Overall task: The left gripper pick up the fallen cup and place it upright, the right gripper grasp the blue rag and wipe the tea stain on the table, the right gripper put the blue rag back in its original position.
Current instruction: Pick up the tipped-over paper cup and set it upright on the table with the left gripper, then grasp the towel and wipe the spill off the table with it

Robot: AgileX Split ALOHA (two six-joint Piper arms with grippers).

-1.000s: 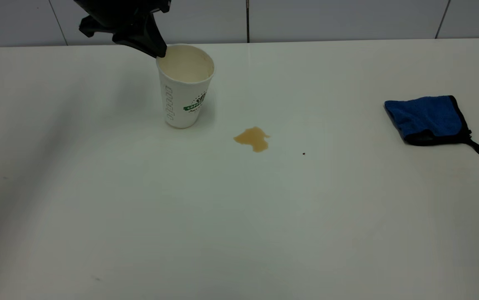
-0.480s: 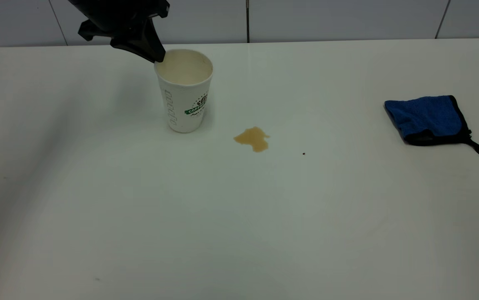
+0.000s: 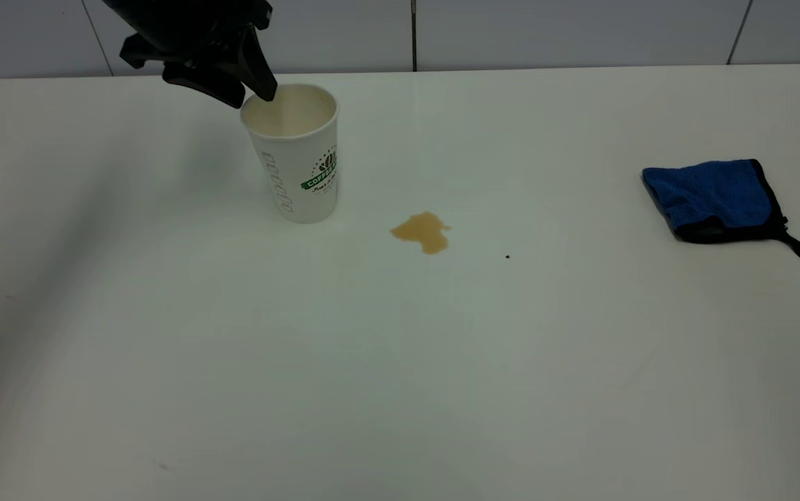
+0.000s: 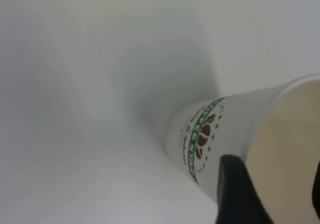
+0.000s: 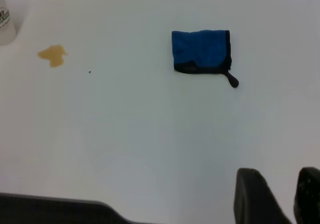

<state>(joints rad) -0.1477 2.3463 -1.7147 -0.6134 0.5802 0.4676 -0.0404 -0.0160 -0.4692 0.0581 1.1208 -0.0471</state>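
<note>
Left gripper point(image 3: 250, 90) is mostly cropped; fingers open astride the paper cup's point(image 3: 299, 167) rim. Right gripper point(image 5: 280, 196) barely shows, narrow gap, holding nothing. Fuzzy blue rag point(image 3: 716, 198) lies folded.

Cup point(image 4: 215, 134) with green logo band stands on white bench point(image 4: 90, 83). One black finger point(image 4: 237, 194) of left gripper point(image 4: 272, 191) outside the rim.
</note>
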